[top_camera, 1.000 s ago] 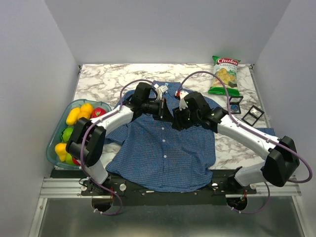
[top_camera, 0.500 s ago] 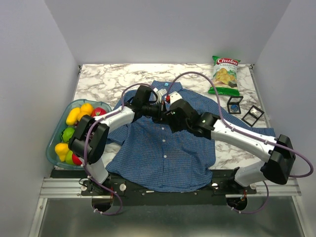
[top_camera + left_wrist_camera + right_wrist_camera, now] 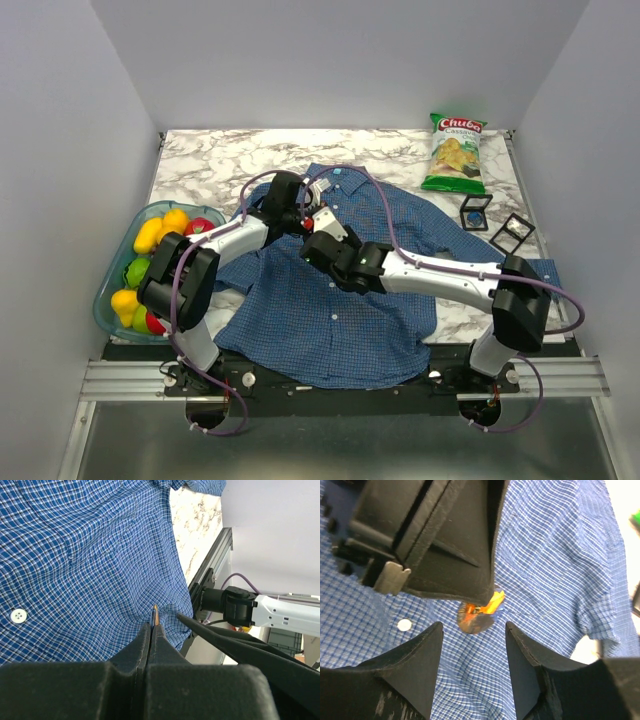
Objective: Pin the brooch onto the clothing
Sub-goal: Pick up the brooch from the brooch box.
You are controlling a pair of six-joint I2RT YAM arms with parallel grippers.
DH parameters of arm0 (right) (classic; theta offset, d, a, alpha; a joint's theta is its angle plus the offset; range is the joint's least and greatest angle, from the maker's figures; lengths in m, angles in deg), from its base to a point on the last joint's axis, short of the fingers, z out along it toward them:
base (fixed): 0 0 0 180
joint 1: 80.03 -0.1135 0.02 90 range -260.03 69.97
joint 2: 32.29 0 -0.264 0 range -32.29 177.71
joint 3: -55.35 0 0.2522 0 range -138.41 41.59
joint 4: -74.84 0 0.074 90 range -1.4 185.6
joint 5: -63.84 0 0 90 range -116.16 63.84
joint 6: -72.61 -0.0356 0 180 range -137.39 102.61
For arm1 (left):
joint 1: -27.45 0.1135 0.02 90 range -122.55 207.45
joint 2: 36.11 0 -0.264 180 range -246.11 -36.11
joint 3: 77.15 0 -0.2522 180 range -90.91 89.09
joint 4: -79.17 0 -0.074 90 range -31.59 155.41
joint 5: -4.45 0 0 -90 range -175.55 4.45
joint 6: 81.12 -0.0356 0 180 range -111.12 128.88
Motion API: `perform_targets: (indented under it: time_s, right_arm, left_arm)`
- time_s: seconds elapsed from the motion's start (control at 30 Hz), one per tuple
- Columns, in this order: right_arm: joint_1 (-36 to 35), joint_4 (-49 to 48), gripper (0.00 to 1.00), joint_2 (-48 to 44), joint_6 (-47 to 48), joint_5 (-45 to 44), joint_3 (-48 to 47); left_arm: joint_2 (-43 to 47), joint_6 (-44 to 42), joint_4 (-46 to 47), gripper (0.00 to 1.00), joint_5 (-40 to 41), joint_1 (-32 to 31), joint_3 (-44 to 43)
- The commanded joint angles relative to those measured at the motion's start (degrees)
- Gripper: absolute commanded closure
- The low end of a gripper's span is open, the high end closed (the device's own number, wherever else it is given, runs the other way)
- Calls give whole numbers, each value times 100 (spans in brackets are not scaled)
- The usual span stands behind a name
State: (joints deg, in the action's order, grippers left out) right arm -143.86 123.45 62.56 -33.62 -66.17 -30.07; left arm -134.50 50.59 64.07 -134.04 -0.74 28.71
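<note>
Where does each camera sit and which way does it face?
Top external: above, behind the bases, looking down on the blue checked collared shirt; both arms show.
Left wrist: looks along its shut left tool over the shirt.
Right wrist: looks past its open right tool at the orange brooch.
Both wrist views show the left tool.

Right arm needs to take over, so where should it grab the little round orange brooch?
Grip the small round orange-and-grey brooch by its exposed lower disc, coming from opposite the shut left tool, which pinches its upper edge; the open right tool flanks that disc.
</note>
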Motion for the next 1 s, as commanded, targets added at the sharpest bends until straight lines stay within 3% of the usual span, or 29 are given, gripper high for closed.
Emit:
perform_targets:
  time_s: [0.0, 0.4, 0.73, 0.87, 0.97]
  right_arm:
    - [-156, 382, 41, 297, -188, -911, -444]
    - [-288, 558, 52, 868, -258, -1228, -788]
    - [-296, 1058, 67, 1132, -740, -1755, -946]
    - [-296, 1278, 87, 1176, -900, -1888, -1017]
    - [-296, 1410, 96, 1255, -961, -1932, -1095]
  left_arm:
    - [48, 83, 99, 100, -3, 15, 44]
    - [101, 153, 266, 100, -29, 32, 70]
    - [83, 205, 345, 100, -108, 41, 88]
    - [92, 302, 512, 99, -187, 32, 132]
    - [92, 302, 530, 85, -213, 41, 132]
